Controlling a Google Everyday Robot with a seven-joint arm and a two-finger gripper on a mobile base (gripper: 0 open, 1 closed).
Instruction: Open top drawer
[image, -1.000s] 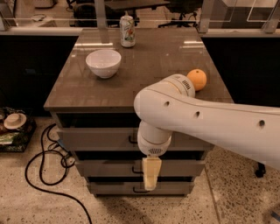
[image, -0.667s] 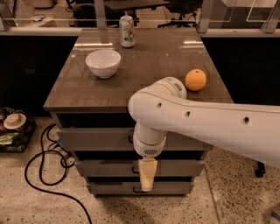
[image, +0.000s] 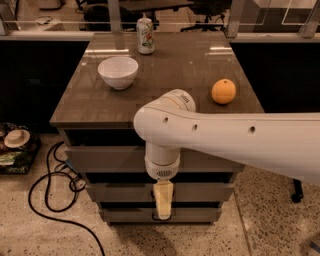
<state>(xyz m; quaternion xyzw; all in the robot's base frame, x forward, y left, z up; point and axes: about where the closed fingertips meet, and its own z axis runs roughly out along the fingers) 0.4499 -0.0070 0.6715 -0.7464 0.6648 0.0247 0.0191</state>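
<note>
The top drawer (image: 105, 159) is the tallest grey-taupe front under the counter top, and it looks closed. Its black handle is hidden behind my arm's white wrist (image: 161, 162). Two shorter drawer fronts, the middle (image: 120, 192) and the bottom (image: 125, 215), lie below it. My gripper (image: 163, 202) hangs straight down from the wrist, in front of the middle and bottom drawer fronts and below the top drawer's centre. It holds nothing that I can see.
On the brown counter top (image: 175, 65) stand a white bowl (image: 118, 72), a drink can (image: 145, 34) and an orange (image: 223, 91). A black cable (image: 50, 200) loops on the floor at left, beside some clutter (image: 15, 145). My arm crosses in from the right.
My arm and gripper have shifted a little to the left. The orange, partly covered before, now shows whole. The drawers have not moved.
</note>
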